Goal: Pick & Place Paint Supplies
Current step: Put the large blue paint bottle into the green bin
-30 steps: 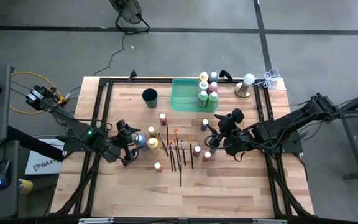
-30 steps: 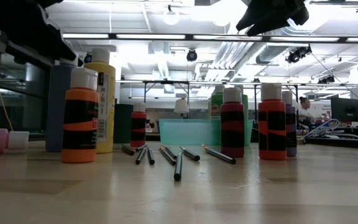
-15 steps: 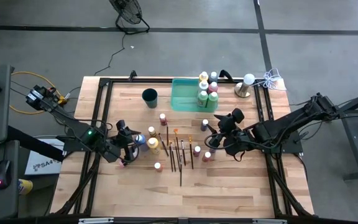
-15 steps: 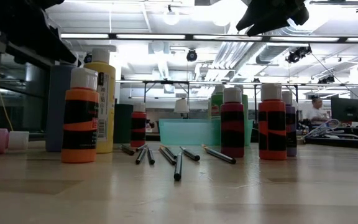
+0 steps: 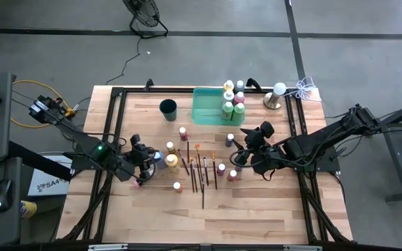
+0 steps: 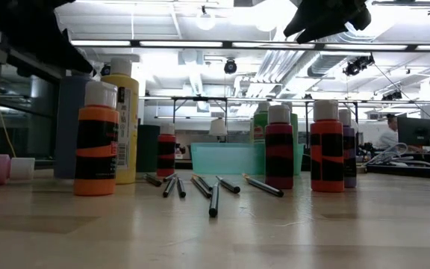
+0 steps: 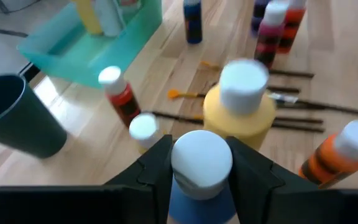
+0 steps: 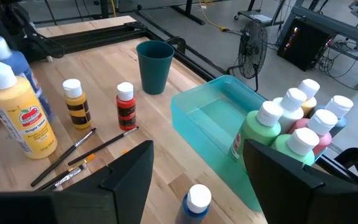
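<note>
The paint supplies stand mid-table: a blue bottle (image 5: 158,157) with a white cap, a yellow bottle (image 5: 172,162), an orange one (image 5: 177,187), a red one (image 5: 183,132), and thin brushes (image 5: 201,171) lying flat. My left gripper (image 7: 201,169) is shut on the blue bottle (image 7: 201,199). My right gripper (image 8: 197,177) hovers open above the table's right half, over a small blue bottle (image 8: 197,200), touching nothing. A green tray (image 5: 208,111) at the far side holds several bottles at its right end. My left gripper pinches the blue bottle by its white cap (image 7: 180,163) between its two fingers (image 7: 157,171), one on each side. The fingers come from the table's left, slanting a little downward. The bottle stands upright with its base (image 6: 67,178) on the table.
A dark round cup (image 5: 168,109) stands left of the tray. Two red-and-black bottles (image 5: 221,168) and a purple one stand under my right arm. A pale round object (image 5: 276,96) sits at the far right corner. The near strip of the table (image 5: 201,219) is bare wood.
My left gripper has drawn its fingers together around the blue bottle's cap without shifting place. The bottle stands where it stood.
</note>
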### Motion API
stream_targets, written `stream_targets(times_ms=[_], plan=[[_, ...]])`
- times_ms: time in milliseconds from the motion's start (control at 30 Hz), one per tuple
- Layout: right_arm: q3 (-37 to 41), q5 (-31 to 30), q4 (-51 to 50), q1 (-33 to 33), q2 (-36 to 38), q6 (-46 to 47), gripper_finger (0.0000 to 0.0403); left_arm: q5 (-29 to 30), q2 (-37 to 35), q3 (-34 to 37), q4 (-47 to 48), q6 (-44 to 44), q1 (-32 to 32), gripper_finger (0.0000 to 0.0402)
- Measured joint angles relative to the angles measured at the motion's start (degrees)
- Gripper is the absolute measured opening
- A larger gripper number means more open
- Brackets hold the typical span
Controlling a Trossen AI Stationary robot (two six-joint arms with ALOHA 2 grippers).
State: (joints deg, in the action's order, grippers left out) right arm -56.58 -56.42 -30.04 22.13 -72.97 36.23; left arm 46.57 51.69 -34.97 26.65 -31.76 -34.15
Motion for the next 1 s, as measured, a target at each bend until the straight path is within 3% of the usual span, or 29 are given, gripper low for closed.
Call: stream_targets(times_ms=[133,367,600,733,1000], plan=[[0.0,0.0,0.1,0.0,0.0,0.0,0.0242,0.5,-0.6,-4.2,0.9,2.5,0.0,0.0118],[0.0,-0.1,0.2,0.0,0.0,0.7,0.0242,5.8,-0.6,-13.8,2.3,15.4,1.2,0.0118],[0.0,-0.1,0.3,0.0,0.0,1.3,0.0242,5.6,-0.3,-20.9,2.7,27.9,12.0,0.0118],[0.0,-0.2,0.3,0.0,0.0,1.6,0.0242,-0.8,0.3,-22.7,-2.4,36.4,21.3,0.0118],[0.0,-0.2,0.6,0.0,0.0,1.9,0.0242,-23.9,5.7,-24.6,-12.8,44.9,42.1,0.0118]])
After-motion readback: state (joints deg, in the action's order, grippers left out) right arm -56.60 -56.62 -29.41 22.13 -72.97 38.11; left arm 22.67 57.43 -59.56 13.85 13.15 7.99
